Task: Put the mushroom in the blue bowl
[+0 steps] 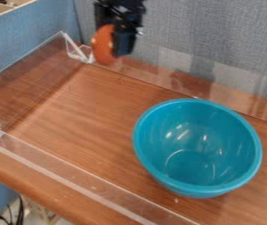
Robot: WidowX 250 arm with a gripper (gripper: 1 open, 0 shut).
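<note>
**Mushroom held aloft, away from the bowl**

The black fingers (126, 39) are pinching the mushroom (104, 41) between them, its orange-brown cap bulging out on the left side of the jaws. The gripper (122, 42) is pointing downward and hanging high near the top of the view, in front of the grey back panel (206, 35), with the arm above it running out of the frame. Beneath it, a wooden tabletop (77, 114) is lying bare, edged by clear plastic walls (54, 171). The blue bowl (198, 147) is sitting upright on the table toward the lower right, well apart from the gripper and its load, with nothing showing inside it but glossy reflections.
</note>
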